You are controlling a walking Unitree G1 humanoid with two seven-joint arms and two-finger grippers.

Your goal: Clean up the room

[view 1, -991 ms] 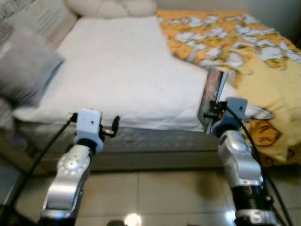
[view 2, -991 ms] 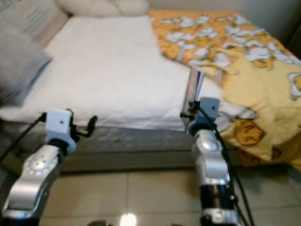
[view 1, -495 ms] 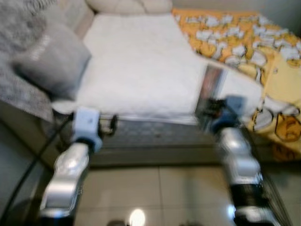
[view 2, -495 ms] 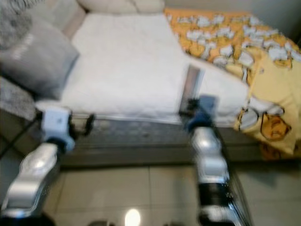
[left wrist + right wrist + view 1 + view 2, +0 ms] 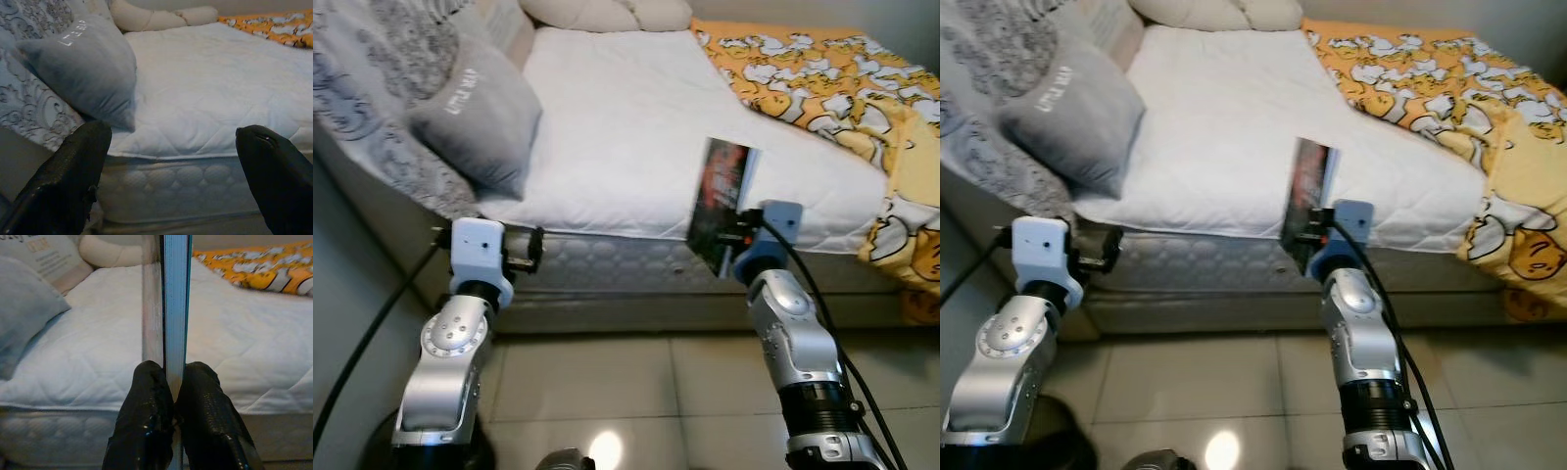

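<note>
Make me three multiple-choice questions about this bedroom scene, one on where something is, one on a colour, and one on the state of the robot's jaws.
1. Where is the grey square cushion?
A. on the tiled floor
B. on the white quilted mattress, on the robot's left
C. on the quilt

2. What is the main colour of the cartoon-patterned quilt?
A. yellow-orange
B. green
C. dark blue

3. How is the right gripper?
A. wide open, holding nothing
B. resting on the cushion
C. shut on the thin dark-covered book, held upright

Answers: 1 B, since the cushion leans at the mattress's left edge. 2 A, as the head views show. 3 C, because the right wrist view shows the jaws pinching the book's edge, while the left gripper is open.
</note>
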